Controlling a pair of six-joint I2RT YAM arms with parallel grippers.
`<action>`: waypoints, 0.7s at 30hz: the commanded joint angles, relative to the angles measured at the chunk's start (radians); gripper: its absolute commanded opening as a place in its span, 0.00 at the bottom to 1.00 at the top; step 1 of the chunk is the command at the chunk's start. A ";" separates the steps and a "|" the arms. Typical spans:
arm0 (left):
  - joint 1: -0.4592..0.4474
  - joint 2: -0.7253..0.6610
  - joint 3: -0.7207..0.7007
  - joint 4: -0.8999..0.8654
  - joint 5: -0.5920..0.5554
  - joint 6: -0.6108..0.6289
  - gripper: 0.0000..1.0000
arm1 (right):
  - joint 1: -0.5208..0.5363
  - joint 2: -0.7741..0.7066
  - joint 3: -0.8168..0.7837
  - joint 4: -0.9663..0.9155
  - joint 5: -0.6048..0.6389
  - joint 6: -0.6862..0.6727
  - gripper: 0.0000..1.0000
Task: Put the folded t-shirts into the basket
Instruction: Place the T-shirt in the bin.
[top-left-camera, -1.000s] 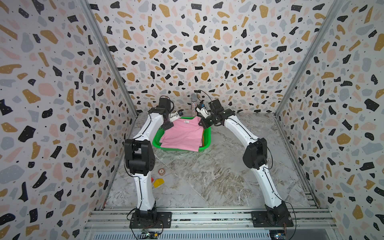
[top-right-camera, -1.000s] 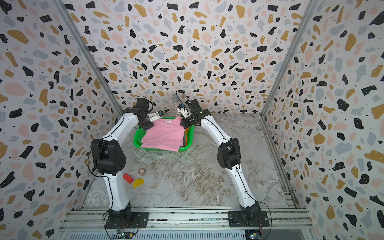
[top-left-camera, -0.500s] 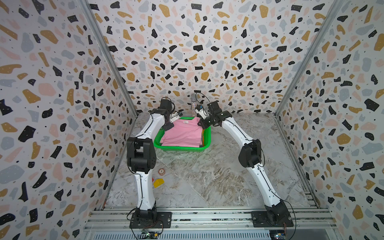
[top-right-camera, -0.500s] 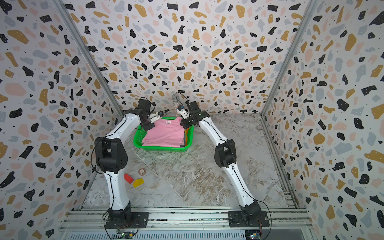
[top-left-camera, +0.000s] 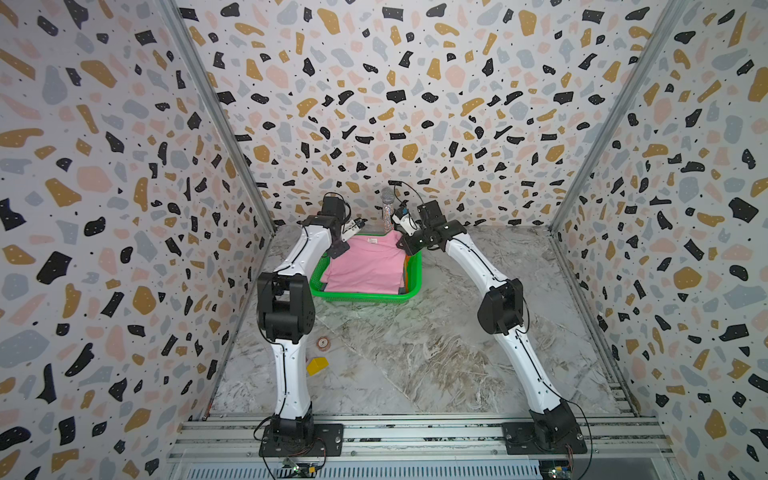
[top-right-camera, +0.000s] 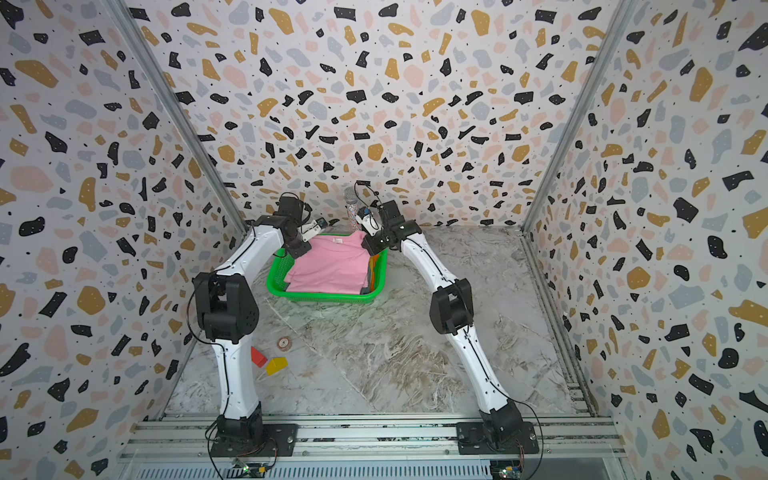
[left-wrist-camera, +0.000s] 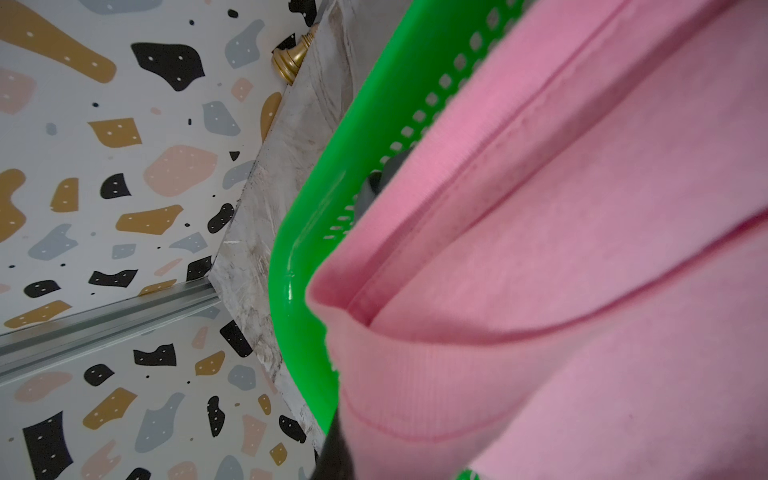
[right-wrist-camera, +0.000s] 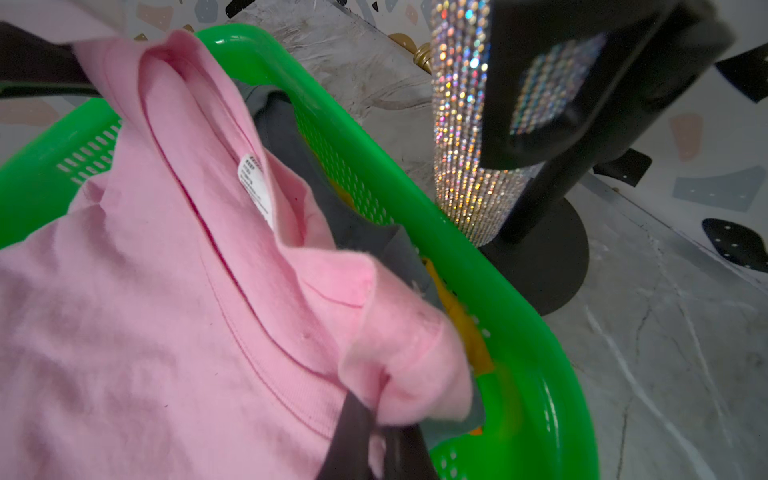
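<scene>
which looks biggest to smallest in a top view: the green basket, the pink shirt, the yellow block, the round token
1. green basket
2. pink shirt, which covers most of the basket
3. yellow block
4. round token, smaller than the block beside it

The pink t-shirt hides most of the basket. Beneath it only slivers of a grey-blue shirt and an orange shirt show. The left hand is a dark blur under pink cloth. The right hand is cut off by the picture's edge. The collar label is unreadable.
</scene>
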 joint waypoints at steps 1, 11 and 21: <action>0.021 0.004 -0.010 0.044 -0.080 -0.031 0.00 | -0.027 0.008 0.039 -0.021 0.033 -0.014 0.00; 0.023 -0.001 -0.038 0.036 -0.063 -0.085 0.13 | -0.044 -0.060 0.004 -0.078 0.004 -0.045 0.27; 0.021 -0.040 -0.053 0.082 -0.058 -0.179 0.55 | -0.058 -0.381 -0.315 -0.108 -0.070 -0.172 0.50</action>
